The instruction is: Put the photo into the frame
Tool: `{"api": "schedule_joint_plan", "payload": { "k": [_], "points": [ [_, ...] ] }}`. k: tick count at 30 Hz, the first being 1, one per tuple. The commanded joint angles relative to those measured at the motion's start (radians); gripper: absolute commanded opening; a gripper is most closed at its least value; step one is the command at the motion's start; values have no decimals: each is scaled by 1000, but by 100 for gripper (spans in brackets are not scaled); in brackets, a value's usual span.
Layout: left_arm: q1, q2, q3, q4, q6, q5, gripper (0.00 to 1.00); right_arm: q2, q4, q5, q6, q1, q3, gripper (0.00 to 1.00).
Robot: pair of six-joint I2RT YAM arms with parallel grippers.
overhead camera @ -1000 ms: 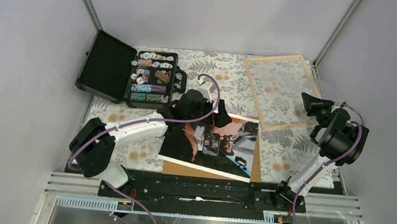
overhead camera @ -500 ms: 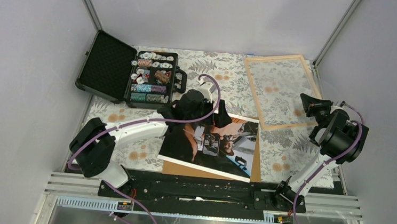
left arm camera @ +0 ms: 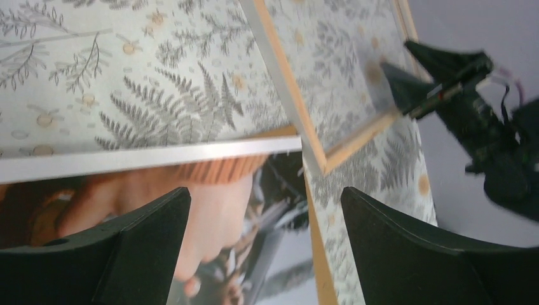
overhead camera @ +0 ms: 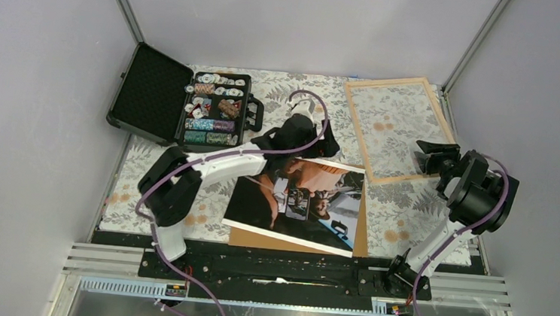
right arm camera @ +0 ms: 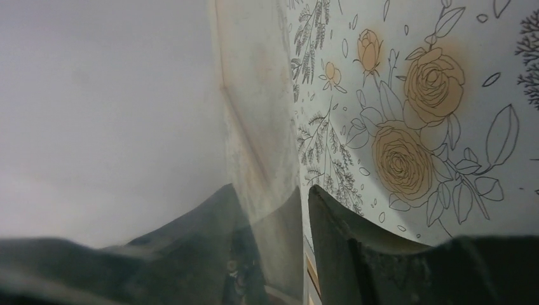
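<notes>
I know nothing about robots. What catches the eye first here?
The big dark photo lies mid-table on a brown board, the left gripper open over its far edge. An open black chip case sits far left; the pale wood frame lies far right, the right gripper at its edge.

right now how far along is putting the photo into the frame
Nothing done: the photo lies on the cardboard, outside the frame. In hand: left tool open over the photo's far edge, right tool at the frame's edge, grip unclear. Left: lifting, inserting.
</notes>
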Motion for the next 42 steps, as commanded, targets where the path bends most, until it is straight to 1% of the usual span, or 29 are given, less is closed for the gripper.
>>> {"api": "schedule_joint_plan", "payload": {
  "k": [1, 4, 6, 9, 10, 13, 15, 18, 20, 23, 25, 27, 29, 32, 35, 38, 42],
  "points": [
    [-3, 120, 165, 19, -116, -141, 92, -29, 40, 88, 8, 41, 12, 54],
    [-3, 237, 270, 33, -103, -178, 90, -28, 95, 182, 47, 62, -27, 54],
    [-2, 310, 321, 80, -79, -183, 89, -24, 135, 223, 53, 64, -45, 50],
    [-1, 420, 419, 115, -17, -186, 83, -13, 120, 250, 20, 65, -53, 45],
    [-2, 459, 454, 120, -6, -194, 81, -5, 121, 247, 26, 65, -53, 45],
    [0, 561, 541, 150, 13, -210, 81, 30, 198, 180, 81, 64, -47, 44],
    [-1, 604, 583, 163, 18, -239, 81, 38, 206, 159, 97, 64, -52, 46],
    [0, 669, 646, 147, 2, -295, 77, 24, 203, 153, 84, 64, -77, 47],
    [0, 708, 688, 139, -20, -326, 70, 16, 181, 144, 65, 64, -77, 47],
    [0, 764, 740, 161, -34, -293, 64, 16, 165, 133, 57, 65, -68, 48],
    [0, 758, 703, 192, -49, -301, 64, 23, 154, 128, 52, 65, -62, 48],
    [3, 716, 602, 284, -72, -309, 64, 29, 152, 123, 47, 64, -61, 48],
    [6, 685, 533, 374, -75, -311, 64, 42, 155, 116, 51, 64, -53, 43],
    [10, 679, 523, 391, -86, -300, 61, 74, 199, 84, 93, 64, -53, 35],
    [15, 707, 535, 410, -131, -238, 59, 98, 262, 62, 146, 64, -63, 30],
    [19, 731, 547, 419, -158, -197, 58, 115, 267, 51, 150, 64, -54, 30],
    [18, 718, 528, 447, -163, -193, 57, 113, 257, 46, 144, 65, -52, 27]
  ]
}}
